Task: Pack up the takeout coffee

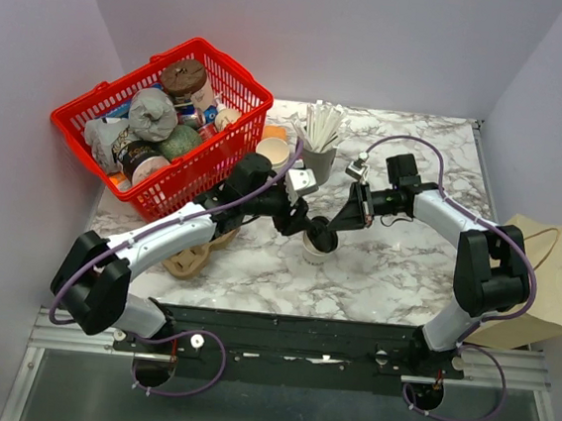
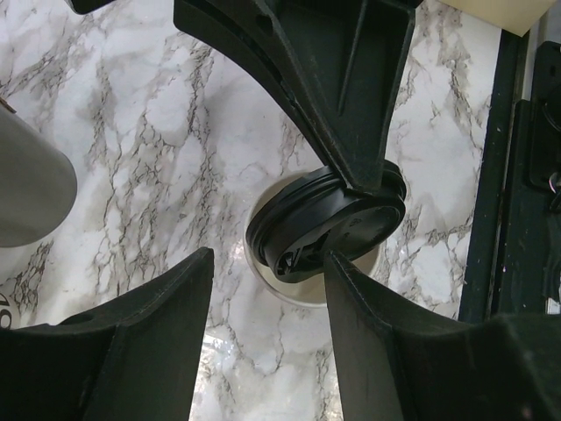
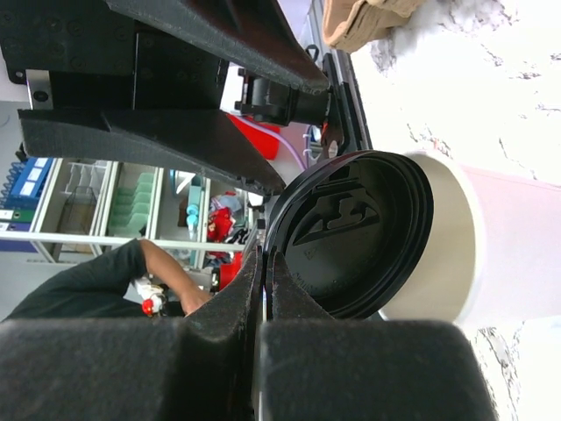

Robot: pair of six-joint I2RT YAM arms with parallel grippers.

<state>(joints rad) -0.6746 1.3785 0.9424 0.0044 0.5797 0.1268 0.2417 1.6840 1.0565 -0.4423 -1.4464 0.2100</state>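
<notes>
**Coffee at bench centre, both arms on it**

- takeout coffee stands upright on the marble bench, roughly dead centre, with the black lid on top. From the wrist views the lid looks steeply tilted, with the cup's mouth open beneath it (not seated).
- right fingers: clenched, tips pressed together and touching the lid's rim. They come in from the cup's 2 o'clock in the top view. Whether they pinch the rim lip or just bear on it, I can't tell.
- left fingers: released and partly open, coming in from the cup's 10 o'clock. Its own camera shows the lid ahead between the two tips, one tip overlapping the cup's edge and the other apart from it (no clamp visible).
- red basket, full of goods, sits at the bench's 10 o'clock.
- grey cup of white sticks is at 12, with the stack of cream cups just beside it at its 9.
- brown paper bag lies off the bench edge at 3.
- brown cardboard piece at the cup's 8 o'clock, partly under the left arm.
</notes>
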